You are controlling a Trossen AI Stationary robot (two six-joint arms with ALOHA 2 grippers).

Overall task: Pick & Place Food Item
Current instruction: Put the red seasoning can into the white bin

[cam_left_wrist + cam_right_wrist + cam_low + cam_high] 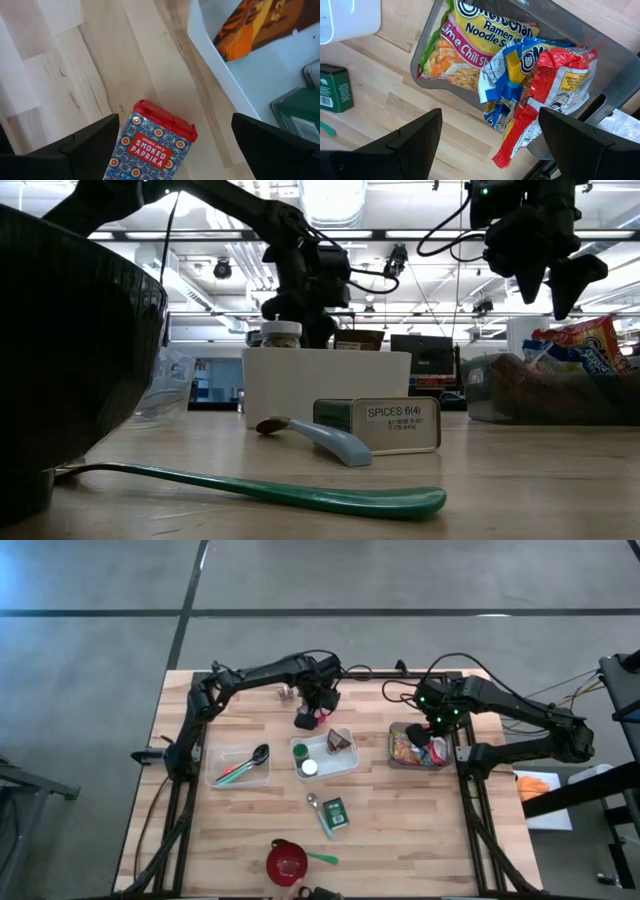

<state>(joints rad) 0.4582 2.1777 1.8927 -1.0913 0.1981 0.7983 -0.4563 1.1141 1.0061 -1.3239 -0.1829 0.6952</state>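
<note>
Red-lidded paprika tin (152, 145) lies flat on the wood between the left gripper's (170, 150) wide-spread fingers, unheld.

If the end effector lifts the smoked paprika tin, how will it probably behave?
The smoked paprika tin looks like rigid, flat-sided metal, so it should probably not deform. Its glossy printed sides may be somewhat slippery. It seems small, so likely light.

Both arms are black, jointed tubes trailing looped black cables over the wooden counter (400, 830). Green lights glow on the wrist above the right pincer (440, 730). The left pincer (318, 705) has broad, matte black fingers (75, 150).
</note>
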